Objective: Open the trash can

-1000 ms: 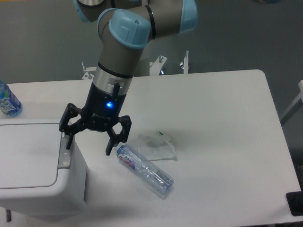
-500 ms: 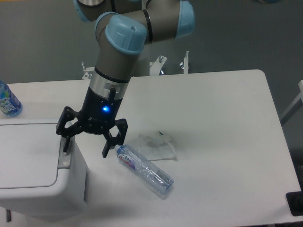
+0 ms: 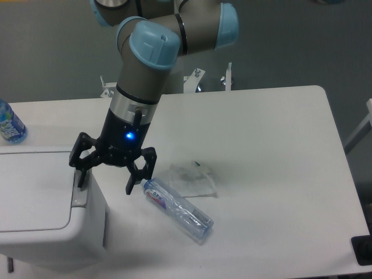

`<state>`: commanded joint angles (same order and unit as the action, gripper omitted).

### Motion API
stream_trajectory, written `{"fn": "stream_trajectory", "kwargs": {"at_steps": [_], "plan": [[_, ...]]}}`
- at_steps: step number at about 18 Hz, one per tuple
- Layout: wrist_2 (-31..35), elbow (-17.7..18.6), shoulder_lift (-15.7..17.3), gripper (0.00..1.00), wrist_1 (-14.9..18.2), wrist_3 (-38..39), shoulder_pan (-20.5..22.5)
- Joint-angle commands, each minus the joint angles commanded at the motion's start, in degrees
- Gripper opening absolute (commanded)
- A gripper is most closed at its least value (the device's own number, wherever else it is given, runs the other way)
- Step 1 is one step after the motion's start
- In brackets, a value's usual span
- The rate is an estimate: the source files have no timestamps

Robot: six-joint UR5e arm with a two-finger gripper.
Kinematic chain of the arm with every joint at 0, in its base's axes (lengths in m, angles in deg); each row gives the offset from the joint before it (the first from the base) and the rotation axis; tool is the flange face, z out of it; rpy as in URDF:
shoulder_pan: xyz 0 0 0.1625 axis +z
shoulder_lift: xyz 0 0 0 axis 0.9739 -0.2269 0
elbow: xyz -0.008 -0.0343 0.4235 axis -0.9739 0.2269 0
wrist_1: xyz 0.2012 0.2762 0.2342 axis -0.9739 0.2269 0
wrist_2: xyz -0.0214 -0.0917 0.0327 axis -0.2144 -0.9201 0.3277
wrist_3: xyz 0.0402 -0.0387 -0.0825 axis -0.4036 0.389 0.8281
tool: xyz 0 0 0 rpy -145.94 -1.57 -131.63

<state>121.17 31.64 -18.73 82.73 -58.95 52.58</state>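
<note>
While you scan from the left edge, you meet a blue-labelled bottle [image 3: 10, 125] standing upright on the tabletop [image 3: 273, 151], just behind the trash can [image 3: 49, 203]. That bin fills the lower-left corner, its flat white lid [image 3: 32, 189] down and its grey push-tab [image 3: 79, 193] on the right rim. Your tool [image 3: 104, 177] hangs over that rim with its 2 fingers spread apart, the left finger [image 3: 81, 174] right at the tab; you cannot tell whether it touches. Beside the right finger, 1 clear bottle [image 3: 178, 209] lies on its side, with a crumpled clear plastic wrapper [image 3: 193, 179] just behind it.
</note>
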Motion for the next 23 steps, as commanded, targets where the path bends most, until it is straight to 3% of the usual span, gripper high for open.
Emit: {"fn": "stream_trajectory", "kwargs": {"at_steps": [15, 20, 23], "plan": [[0.00, -0.79, -0.26, 1.00, 0.00, -0.09, 0.00], [1.14, -5.96, 0.00, 1.00, 0.00, -0.97, 0.18], [2.10, -8.52, 0.44, 1.00, -0.26, -1.41, 2.80]]}}
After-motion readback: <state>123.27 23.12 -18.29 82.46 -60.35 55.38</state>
